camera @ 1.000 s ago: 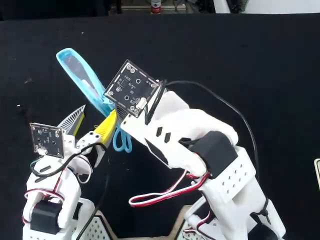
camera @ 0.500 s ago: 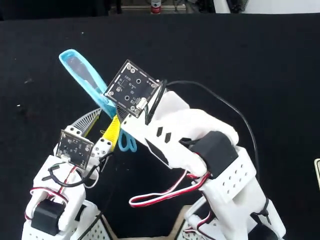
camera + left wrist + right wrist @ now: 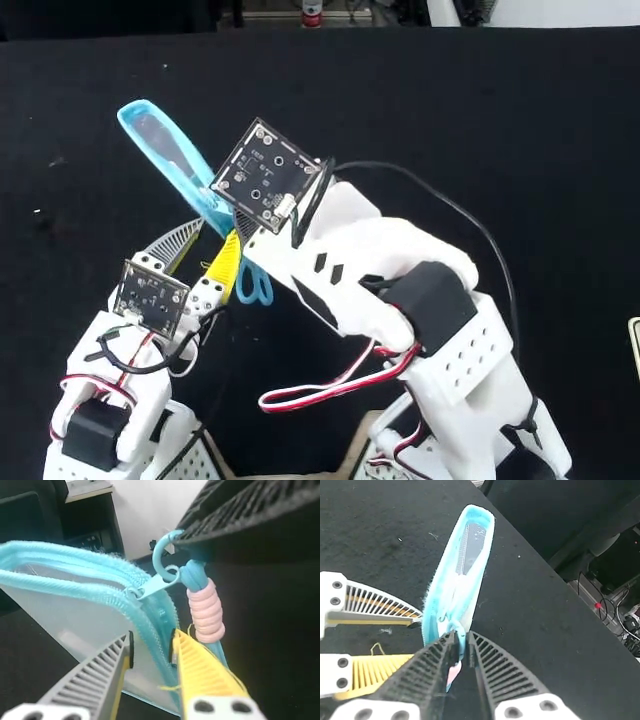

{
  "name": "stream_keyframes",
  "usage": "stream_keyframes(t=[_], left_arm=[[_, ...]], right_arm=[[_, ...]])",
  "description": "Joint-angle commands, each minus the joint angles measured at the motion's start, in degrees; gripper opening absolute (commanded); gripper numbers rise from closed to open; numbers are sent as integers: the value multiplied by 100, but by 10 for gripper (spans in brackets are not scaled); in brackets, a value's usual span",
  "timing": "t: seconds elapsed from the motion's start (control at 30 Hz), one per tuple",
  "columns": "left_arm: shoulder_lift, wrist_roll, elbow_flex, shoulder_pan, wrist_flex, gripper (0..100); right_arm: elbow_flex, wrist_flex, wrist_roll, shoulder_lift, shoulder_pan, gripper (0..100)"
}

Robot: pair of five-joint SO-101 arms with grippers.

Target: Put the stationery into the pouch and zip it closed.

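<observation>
One pouch [image 3: 163, 148], one zip pull [image 3: 158, 583] and one pink coil [image 3: 205, 613] were there; two pincers, the left pincer [image 3: 151, 642] and the right pincer [image 3: 462, 639], stood over one worktop [image 3: 500, 120].

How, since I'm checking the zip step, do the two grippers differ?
The left gripper has grey and yellow fingers; the right gripper has black ones. The left has its fingers around the pouch's edge; the right clamps the zipper pull. Only the right is shut.
</observation>
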Motion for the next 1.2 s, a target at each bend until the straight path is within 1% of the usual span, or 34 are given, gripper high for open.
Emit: stream_keyframes(t=[0.0, 0.07, 0.13, 0.23, 0.4, 0.47, 0.7, 0.83, 0.97, 1.07, 1.17], left_arm=[[-9, 976, -787, 92, 615, 239], [-9, 1407, -884, 84, 747, 255], [0, 1310, -831, 84, 730, 255], [-18, 1266, -514, 22, 237, 255], [-18, 1275, -154, -690, -598, 255], [-9, 1275, -84, -769, -747, 255], [9, 1284, 4, -497, -800, 255], [9, 1275, 330, -356, -923, 255], [-9, 1275, 673, -365, -1169, 255], [-9, 1275, 690, -356, -1196, 254], [-18, 1257, 690, -356, -1196, 202]], right_arm=[[-40, 18, 26, -286, 79, 12], [-40, 18, 26, -286, 79, 12], [-40, 18, 26, -286, 79, 12], [-40, 18, 26, -286, 62, 12], [-48, 123, 18, -286, 53, 12], [-48, 167, 18, -286, 53, 12], [-48, 141, 26, -286, 53, 12], [-48, 141, 26, -286, 53, 12], [-48, 132, 26, -286, 53, 12], [-48, 132, 26, -286, 53, 12], [-40, 132, 26, -286, 53, 12]])
